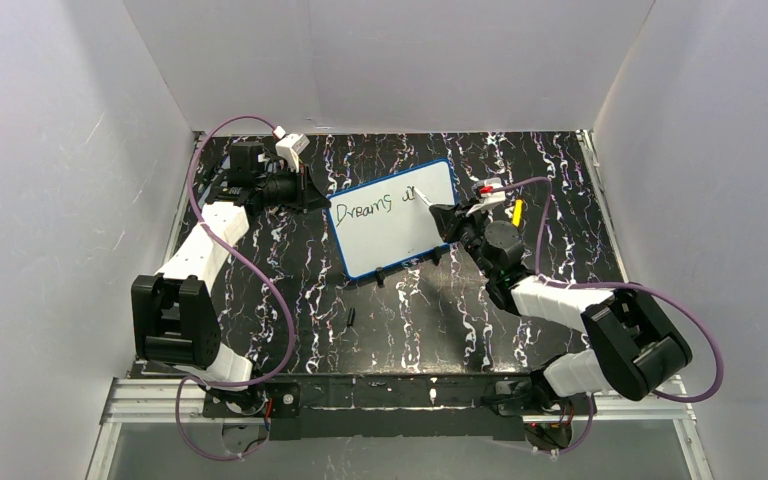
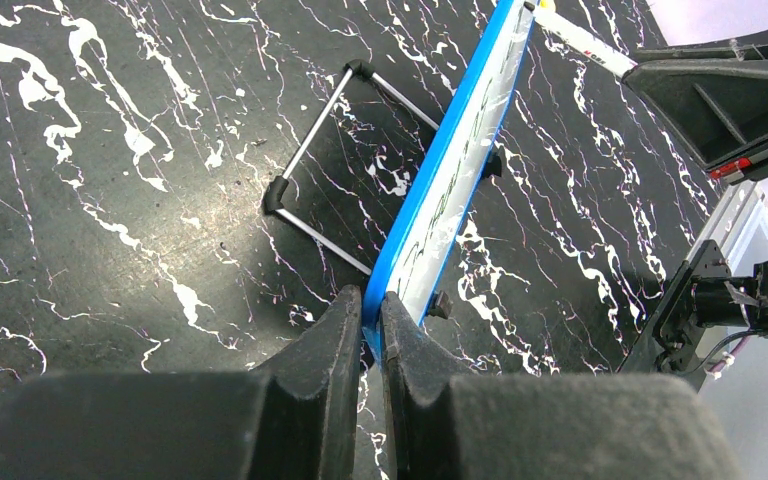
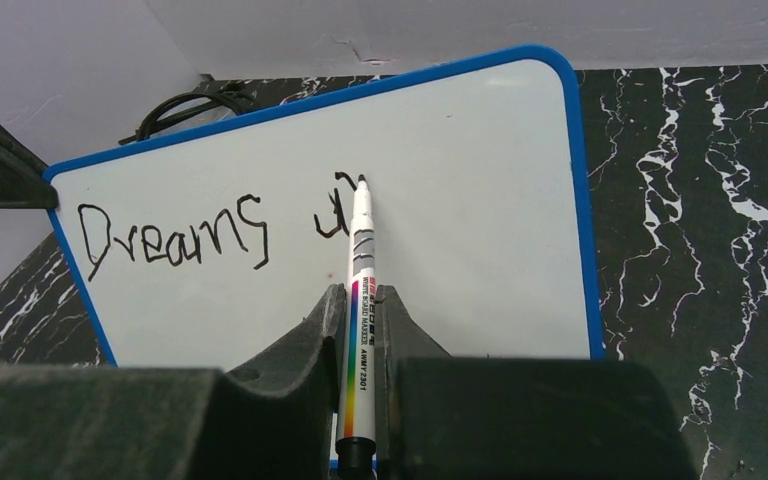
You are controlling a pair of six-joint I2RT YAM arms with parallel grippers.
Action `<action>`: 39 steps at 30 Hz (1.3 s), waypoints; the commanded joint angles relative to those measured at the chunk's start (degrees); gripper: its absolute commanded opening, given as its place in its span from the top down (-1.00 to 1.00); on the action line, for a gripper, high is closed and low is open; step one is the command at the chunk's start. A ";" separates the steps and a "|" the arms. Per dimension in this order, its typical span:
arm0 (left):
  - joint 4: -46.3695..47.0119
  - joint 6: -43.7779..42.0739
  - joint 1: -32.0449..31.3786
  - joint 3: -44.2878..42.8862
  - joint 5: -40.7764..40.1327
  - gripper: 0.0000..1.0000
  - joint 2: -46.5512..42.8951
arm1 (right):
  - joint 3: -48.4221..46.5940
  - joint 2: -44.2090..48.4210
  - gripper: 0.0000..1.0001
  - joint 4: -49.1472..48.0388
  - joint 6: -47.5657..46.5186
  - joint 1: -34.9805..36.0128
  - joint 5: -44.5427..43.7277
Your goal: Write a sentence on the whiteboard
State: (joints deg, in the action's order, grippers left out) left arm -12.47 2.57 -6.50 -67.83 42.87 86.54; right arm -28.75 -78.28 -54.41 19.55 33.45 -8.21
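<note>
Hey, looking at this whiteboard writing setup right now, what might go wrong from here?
The left fingers pinch only a thin corner of the whiteboard; writing pressure might twist it loose.
The right fingers hold the marker by a narrow pinch; pushing harder may slide it back, smearing letters.
The wire stand looks light and might skid.

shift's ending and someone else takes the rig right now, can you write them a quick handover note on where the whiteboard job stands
Left claw: shut on the blue edge of the whiteboard, which is propped on its wire stand.
Right claw: shut on the marker, tip at the board.
Done: the sentence so far reads "Dreams", with the first strokes of the next word beside the marker tip.
Left: finish that word and the rest of the sentence, then let go of marker and board.
</note>
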 commanded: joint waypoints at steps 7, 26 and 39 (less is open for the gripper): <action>-0.45 0.05 -0.28 -0.08 1.64 1.00 -1.99 | -0.81 0.54 0.97 -2.98 -0.25 -0.21 -3.47; -0.45 0.07 -0.27 -0.03 1.67 1.00 -2.17 | 0.90 1.68 0.97 -0.79 -2.39 -0.15 0.27; -0.41 0.07 -0.27 -0.25 1.69 1.00 -1.90 | 1.79 1.14 0.97 1.35 -3.02 -0.31 -3.94</action>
State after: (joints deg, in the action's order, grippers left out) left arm -12.47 2.57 -6.50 -67.83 42.92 86.54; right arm -28.21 -77.12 -52.86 17.78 33.45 -8.64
